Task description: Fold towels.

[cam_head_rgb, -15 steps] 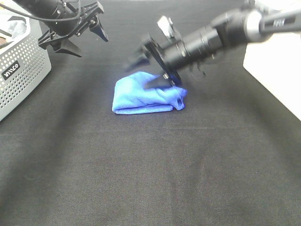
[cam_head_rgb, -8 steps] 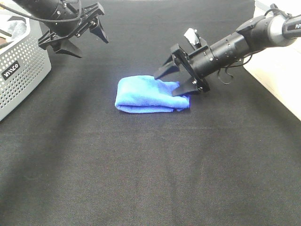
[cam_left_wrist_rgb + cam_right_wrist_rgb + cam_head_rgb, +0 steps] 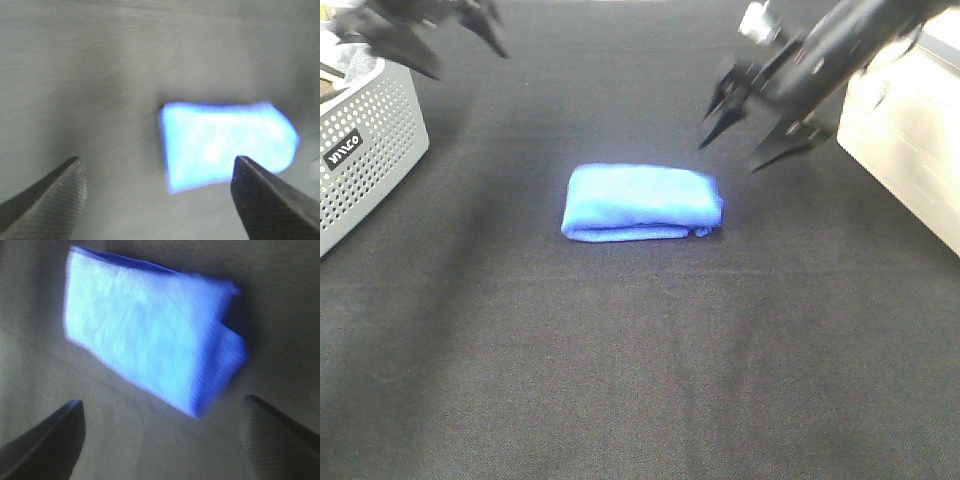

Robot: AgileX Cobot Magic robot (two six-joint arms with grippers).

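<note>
Folded towel (image 3: 640, 203) lying mid-table, long axis running side to side. Right gripper (image 3: 763, 122) nearer, hovering just beyond its right end, jaws spread, empty. Left gripper (image 3: 420, 30) far off by basket (image 3: 365, 150), open too.

Left gripper (image 3: 157, 200) spread wide; folded towel (image 3: 225, 145) beyond fingertips.
</note>
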